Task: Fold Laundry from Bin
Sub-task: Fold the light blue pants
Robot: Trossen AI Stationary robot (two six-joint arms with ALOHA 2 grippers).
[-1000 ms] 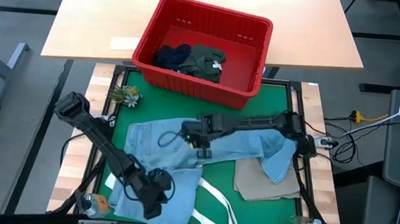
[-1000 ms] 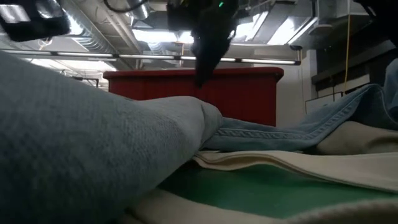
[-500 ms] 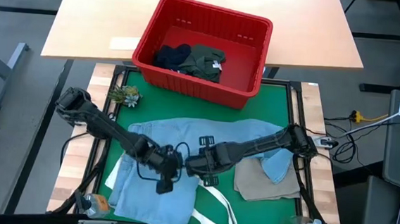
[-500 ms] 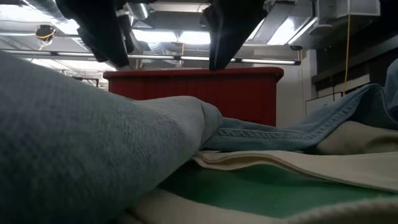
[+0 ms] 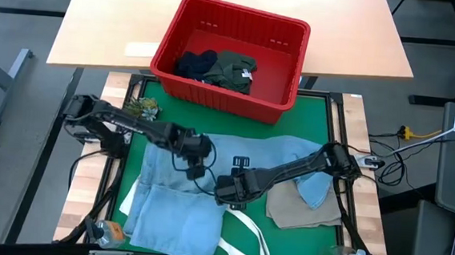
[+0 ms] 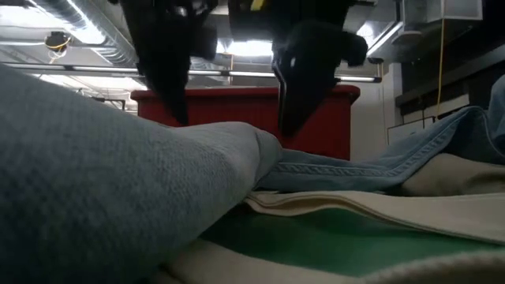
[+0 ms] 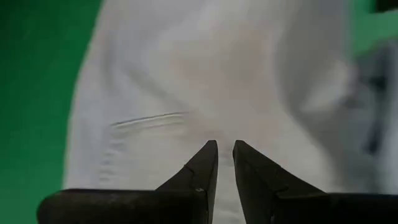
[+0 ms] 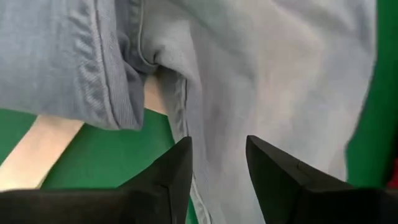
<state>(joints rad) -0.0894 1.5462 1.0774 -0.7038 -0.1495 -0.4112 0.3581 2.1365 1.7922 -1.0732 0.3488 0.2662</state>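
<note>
Both arms are over the jeans [image 5: 207, 182], which lie spread across the green mat [image 5: 309, 109] in the lower middle of the high view, one leg running off toward the right over a beige cloth [image 5: 302, 209]. The left pincer [image 5: 195, 159] hangs above the jeans' upper part, left of centre, its fingers [image 7: 202, 165] drawn nearly together with only a thin slit between them and nothing caught there. The right pincer [image 5: 231, 190] sits just below and right of it, near the frame's centre, over the jeans' lower edge; its fingers [image 8: 177, 168] stand apart, empty, with denim and green mat showing through the gap. In the low view both pincers drop in from the top, the tips just above the denim fold with the bin behind. The red bin [image 5: 291, 76] rests at upper centre, straddling the wooden counter [image 5: 98, 22] and the mat, holding a dark navy garment [image 5: 196, 63] and an olive shirt [image 5: 235, 70]. A white strap [image 5: 248, 233] loops at lower centre.
</note>
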